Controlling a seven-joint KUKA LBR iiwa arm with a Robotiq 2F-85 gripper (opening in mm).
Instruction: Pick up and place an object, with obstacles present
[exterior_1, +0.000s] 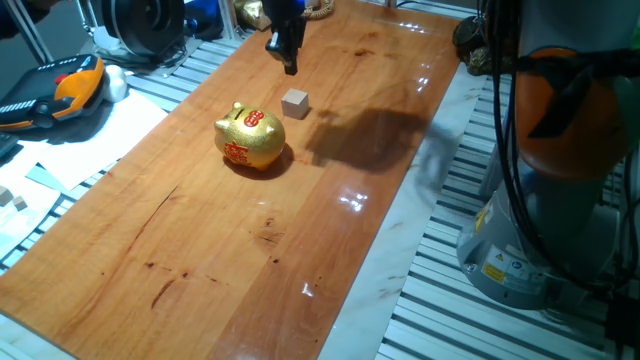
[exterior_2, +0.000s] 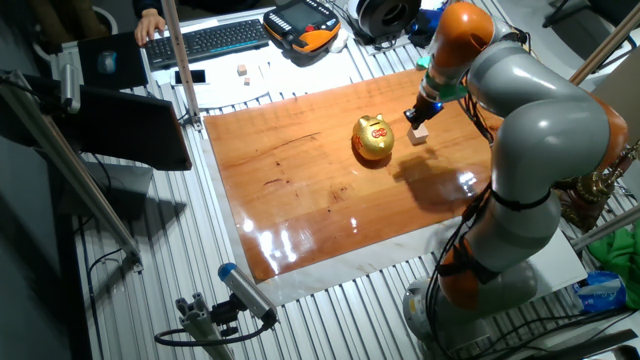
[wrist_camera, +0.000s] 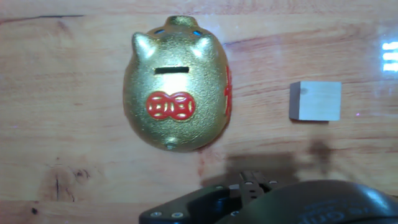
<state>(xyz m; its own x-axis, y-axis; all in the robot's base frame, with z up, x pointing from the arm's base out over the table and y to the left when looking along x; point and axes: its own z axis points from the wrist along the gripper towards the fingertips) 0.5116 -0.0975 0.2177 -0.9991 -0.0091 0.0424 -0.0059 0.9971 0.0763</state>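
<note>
The small light-tan wooden cube (exterior_1: 295, 103) sits on the wooden table (exterior_1: 230, 260), just right of and behind the shiny gold piggy bank (exterior_1: 250, 138) with red markings. My gripper (exterior_1: 290, 66) hangs in the air above and a little behind the cube, holding nothing. Its dark fingers look narrow from here, and their gap is not visible. In the other fixed view the gripper (exterior_2: 416, 117) is just above the cube (exterior_2: 419, 135), with the piggy bank (exterior_2: 373, 138) to its left. The hand view looks straight down on the piggy bank (wrist_camera: 177, 93) and the cube (wrist_camera: 316, 101), which lie apart.
An orange and black pendant (exterior_1: 60, 90) and white paper (exterior_1: 90, 140) lie off the table's left edge, with small pale blocks (exterior_1: 12, 200) nearby. The robot's base (exterior_1: 540, 240) stands at the right. A keyboard (exterior_2: 215, 38) lies beyond the far edge.
</note>
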